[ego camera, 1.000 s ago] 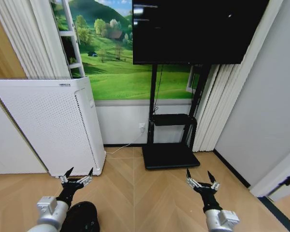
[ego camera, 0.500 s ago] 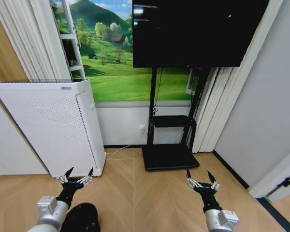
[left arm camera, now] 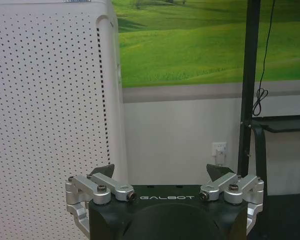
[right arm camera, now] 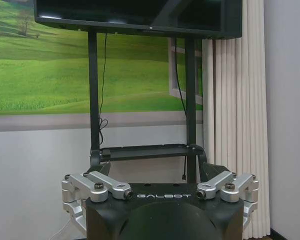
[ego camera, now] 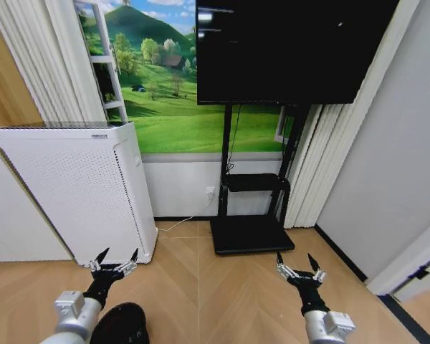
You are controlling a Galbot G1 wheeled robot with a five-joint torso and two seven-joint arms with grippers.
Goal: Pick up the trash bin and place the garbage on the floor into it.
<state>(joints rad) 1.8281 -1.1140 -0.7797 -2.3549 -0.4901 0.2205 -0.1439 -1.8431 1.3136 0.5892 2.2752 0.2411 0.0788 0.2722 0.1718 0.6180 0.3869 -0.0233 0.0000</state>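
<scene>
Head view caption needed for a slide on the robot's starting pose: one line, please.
Both open grippers, left and right, hover over the floor facing a white appliance and TV stand.

Big white perforated appliance [ego camera: 82, 190] sits left of a black TV [ego camera: 290, 46] on its stand [ego camera: 251, 208] (green meadow mural [ego camera: 179, 107] behind).

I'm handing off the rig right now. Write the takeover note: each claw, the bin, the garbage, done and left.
Left claw: open, empty, held low over the floor in front of the white perforated appliance.
Right claw: open, empty, held low at the same height, facing the TV stand.
Trash bin: a dark round shape at the bottom edge of the head view, beside the left arm; likely the bin, not gripped.
Garbage: none spotted on the floor ahead.
Done: nothing yet.
Left: grasp the bin, find the litter, put it in.
</scene>
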